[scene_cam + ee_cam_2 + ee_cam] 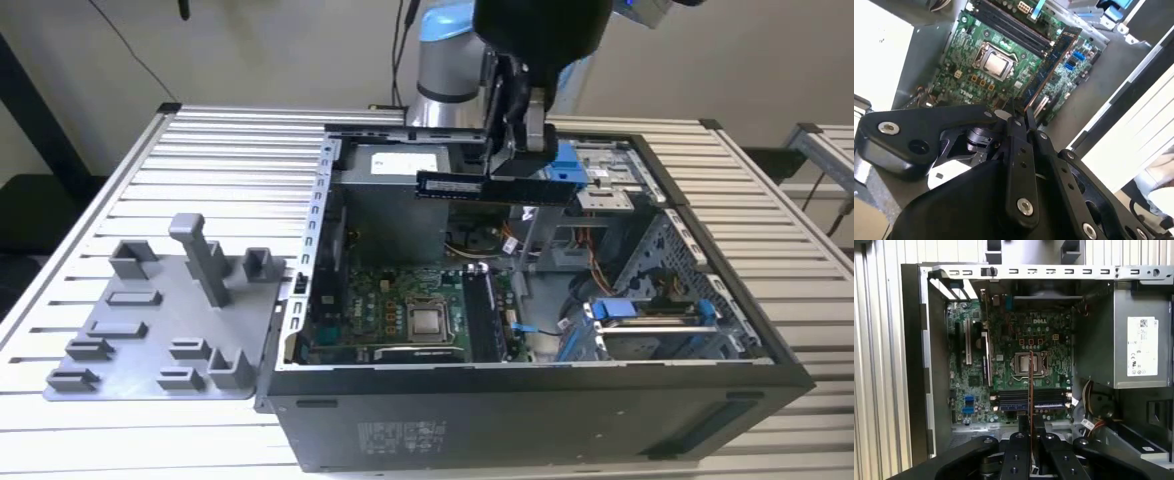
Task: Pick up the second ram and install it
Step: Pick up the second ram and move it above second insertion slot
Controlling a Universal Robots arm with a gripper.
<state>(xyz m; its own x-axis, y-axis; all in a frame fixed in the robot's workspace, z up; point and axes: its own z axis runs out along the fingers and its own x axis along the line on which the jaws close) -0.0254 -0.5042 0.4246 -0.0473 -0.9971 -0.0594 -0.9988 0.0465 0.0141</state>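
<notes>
So, starting from the exterior view's left: the whole setup sits on a ribbed metal table (200, 150) with a plain pale wall (267, 50) behind it. On the left part of the table lies a grey holder tray (134, 330) with a few upright posts and low cradles. I can't make out anything sitting in those cradles.

Just beside the tray lies the open computer case (534, 420), on its side with the motherboard (387, 300) facing up. The processor socket (429, 322) is bare metal, and the grey power supply (394, 190) sits at the far end of the case.

Above the case, the arm (447, 70) comes down with its gripper (521, 165) clamped on the ram stick (467, 186). The stick is held level, up in the air over the far half of the case, not touching the board.

In the first wrist view the ram stick (1031, 385) shows edge-on, pinched in the gripper (1031, 422), and it crosses the memory slots (1029, 399) at a right angle. In the second wrist view the stick (1049, 65) runs from the gripper (1019, 114) out over the board. Whether a module is already seated in those slots, I honestly can't tell.

Further right there are blue drive latches (627, 308) and a tangle of cables (607, 262). A second ribbed table (827, 140) is cut off at the right edge, and the arm's upper part is cropped off too.
</notes>
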